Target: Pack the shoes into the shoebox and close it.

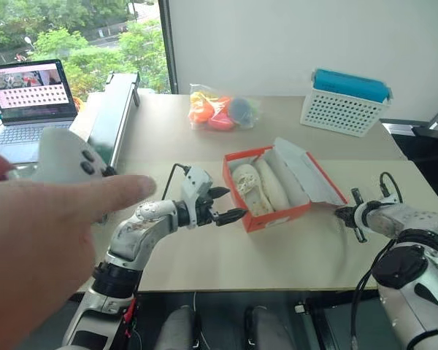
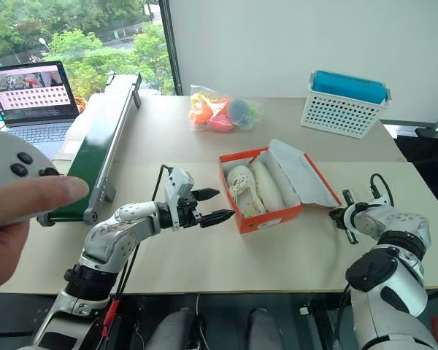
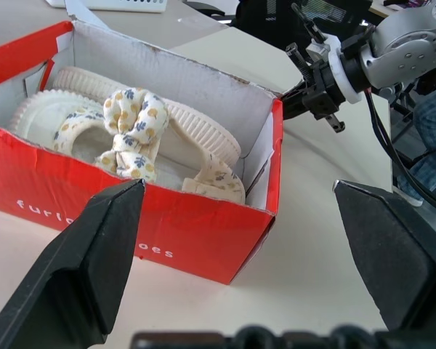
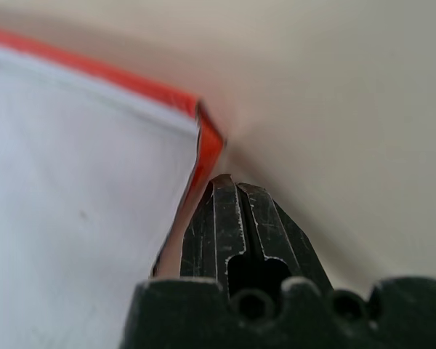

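Observation:
The red-orange shoebox (image 1: pixel 279 216) stands open on the table, its white-lined lid (image 1: pixel 306 171) folded back to the right. Both cream shoes (image 1: pixel 252 189) lie inside side by side; one carries a knotted bow with a blue print (image 3: pixel 134 131). My left gripper (image 1: pixel 233 203) hovers open just off the box's near-left corner, with nothing between its fingers (image 3: pixel 94 254). My right gripper (image 1: pixel 339 212) is shut, and its fingertips (image 4: pixel 229 189) sit against the lid's outer near corner. Whether they touch the lid is unclear.
A person's hand (image 1: pixel 44 233) holding a white controller (image 1: pixel 62 157) fills the near left. Behind it are a laptop (image 1: pixel 25 102) and a long dark-green conveyor (image 2: pixel 98 142). A bag of colourful toys (image 1: pixel 223 109) and a white lattice basket (image 1: pixel 343 109) stand at the back.

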Tool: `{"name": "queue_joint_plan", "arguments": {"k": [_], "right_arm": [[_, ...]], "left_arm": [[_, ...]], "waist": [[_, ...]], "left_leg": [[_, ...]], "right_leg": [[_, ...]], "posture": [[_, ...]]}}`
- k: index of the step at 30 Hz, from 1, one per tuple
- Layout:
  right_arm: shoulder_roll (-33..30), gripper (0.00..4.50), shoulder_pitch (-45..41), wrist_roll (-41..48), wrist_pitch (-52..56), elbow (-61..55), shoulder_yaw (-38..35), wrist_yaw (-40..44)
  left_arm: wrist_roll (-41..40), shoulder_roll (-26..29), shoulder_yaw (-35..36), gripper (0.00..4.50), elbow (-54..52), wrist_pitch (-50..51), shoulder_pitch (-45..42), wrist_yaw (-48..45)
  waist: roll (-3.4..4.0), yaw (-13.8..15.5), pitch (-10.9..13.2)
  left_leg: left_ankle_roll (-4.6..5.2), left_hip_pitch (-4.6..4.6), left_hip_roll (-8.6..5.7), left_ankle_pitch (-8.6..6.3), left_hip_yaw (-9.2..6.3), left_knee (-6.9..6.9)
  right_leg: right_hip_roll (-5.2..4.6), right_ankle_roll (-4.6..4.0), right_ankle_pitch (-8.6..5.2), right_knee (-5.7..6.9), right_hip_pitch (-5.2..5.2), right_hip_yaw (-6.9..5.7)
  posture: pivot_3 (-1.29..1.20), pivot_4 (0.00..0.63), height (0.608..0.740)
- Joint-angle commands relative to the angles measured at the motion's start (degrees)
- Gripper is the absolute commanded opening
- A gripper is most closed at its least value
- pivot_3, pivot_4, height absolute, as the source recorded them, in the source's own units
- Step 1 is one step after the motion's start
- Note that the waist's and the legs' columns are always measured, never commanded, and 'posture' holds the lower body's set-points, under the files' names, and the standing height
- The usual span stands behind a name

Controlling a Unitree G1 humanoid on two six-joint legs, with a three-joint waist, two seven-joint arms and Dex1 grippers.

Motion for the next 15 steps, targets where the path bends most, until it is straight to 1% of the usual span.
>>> {"name": "queue_joint_plan", "arguments": {"k": [1,6,10,13,14,15], "right_arm": [[0.2,0.1,-1.3,4.4,-7.1,3.6,-1.8,0.0],[2.5,0.1,-2.0,8.0,-10.5,5.6,-1.0,1.2],[4.0,0.1,-2.0,10.6,-13.0,4.0,-0.5,4.3],[5.2,0.1,-2.1,12.4,-14.3,0.0,0.3,7.0],[6.3,0.1,-2.3,14.5,-15.2,-3.0,-0.5,8.5],[8.3,0.1,-2.7,17.6,-16.0,-8.6,-1.4,10.9]], "left_arm": [[0.1,0.2,1.1,4.45,-0.3,-1.6,-1.5,-0.4],[0.5,0.6,1.3,4.45,0.6,-2.1,-2.4,-0.8],[0.6,1.0,1.2,4.45,0.3,-2.1,-2.4,-0.8],[0.6,1.2,1.3,4.45,0.0,-2.0,-2.3,-0.8],[0.6,1.3,1.3,4.45,-0.2,-2.0,-2.2,-0.8],[0.5,1.4,1.2,4.45,-0.4,-1.8,-2.1,-0.8]], "waist": [[0.0,-0.2,0.0],[0.0,-1.0,0.0],[0.0,-1.9,0.0],[0.03,-2.0,0.0],[0.09,-1.9,0.1],[0.13,-1.8,0.1]], "left_leg": [[0.02,0.0,0.0,-0.01,0.0,0.01],[0.04,0.01,0.02,-0.02,0.04,-0.01],[0.03,0.05,0.04,-0.02,0.05,-0.01],[0.03,0.05,0.04,-0.02,0.08,-0.09],[0.02,0.03,0.04,-0.01,0.08,-0.12],[0.0,-0.04,0.03,0.0,0.08,-0.13]], "right_leg": [[0.0,-0.01,0.03,-0.01,0.02,0.03],[0.0,-0.03,0.12,0.0,0.0,0.08],[0.0,-0.01,0.13,0.01,0.01,0.1],[0.0,-0.01,0.13,0.03,-0.06,0.16],[0.0,-0.02,0.13,0.06,-0.1,0.17],[0.0,-0.01,0.13,0.07,-0.16,0.17]], "posture": [[0.0,0.15,0.699],[0.0,0.15,0.699],[0.0,0.15,0.699],[0.0,0.15,0.699],[0.0,0.15,0.699],[0.0,0.15,0.699]]}}
